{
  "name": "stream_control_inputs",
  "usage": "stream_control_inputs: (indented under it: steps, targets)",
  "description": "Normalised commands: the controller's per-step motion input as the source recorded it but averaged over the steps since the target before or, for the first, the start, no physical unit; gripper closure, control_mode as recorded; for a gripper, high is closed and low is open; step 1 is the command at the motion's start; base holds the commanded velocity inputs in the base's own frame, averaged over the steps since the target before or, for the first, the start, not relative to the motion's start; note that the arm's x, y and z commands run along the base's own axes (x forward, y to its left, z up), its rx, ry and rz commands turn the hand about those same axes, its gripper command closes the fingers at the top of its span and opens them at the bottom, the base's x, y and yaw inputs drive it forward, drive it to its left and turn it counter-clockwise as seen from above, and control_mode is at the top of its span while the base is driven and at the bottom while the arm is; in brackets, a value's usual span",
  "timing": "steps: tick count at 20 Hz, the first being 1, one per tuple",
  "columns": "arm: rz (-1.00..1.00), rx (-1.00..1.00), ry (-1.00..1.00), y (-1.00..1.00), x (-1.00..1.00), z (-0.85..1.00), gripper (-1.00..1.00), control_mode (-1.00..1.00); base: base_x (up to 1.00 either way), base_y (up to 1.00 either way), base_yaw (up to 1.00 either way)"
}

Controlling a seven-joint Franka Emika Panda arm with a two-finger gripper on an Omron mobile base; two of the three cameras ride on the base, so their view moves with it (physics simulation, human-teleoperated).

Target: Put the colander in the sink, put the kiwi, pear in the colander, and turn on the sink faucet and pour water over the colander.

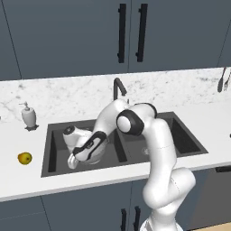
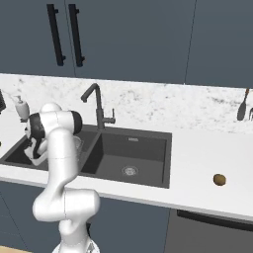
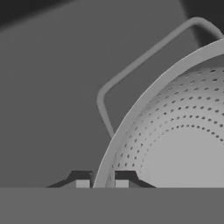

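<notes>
The silvery perforated colander [image 3: 183,140] hangs low in the left basin of the dark grey sink [image 1: 180,135], mostly hidden behind my arm in the left base view. My gripper [image 3: 102,181] is shut on the colander's rim, one fingertip on each side of it, beside a wire side handle [image 3: 131,70]. From the right base view a bit of the colander [image 2: 78,143] shows past my arm. The yellow pear [image 1: 25,158] lies on the counter left of the sink. The brown kiwi [image 2: 219,179] lies on the counter right of the sink [image 2: 133,148]. The dark faucet [image 1: 118,88] stands behind the basin divider.
A white soap bottle [image 1: 29,115] stands on the counter behind the sink's left corner. Dark utensils [image 2: 243,106] hang against the marble backsplash at the far right. Dark cabinet doors with black handles run above the counter.
</notes>
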Motion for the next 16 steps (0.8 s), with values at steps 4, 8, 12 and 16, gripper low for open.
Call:
stream_control_inputs:
  steps: [4, 8, 12, 16]
  targets:
    - [-0.07, 0.00, 0.03, 0.00, -0.01, -0.02, 1.00, -1.00, 0.00, 0.00, 0.00]
    - [-0.08, 0.00, 0.03, -0.05, -0.12, 0.00, 1.00, -1.00, 0.00, 0.00, 0.00]
    - [-0.07, 0.00, 0.02, -0.12, -0.10, 0.00, 1.00, -1.00, 0.00, 0.00, 0.00]
    - [-0.07, 0.00, 0.00, -0.17, 0.00, 0.00, 1.00, -1.00, 0.00, 0.00, 0.00]
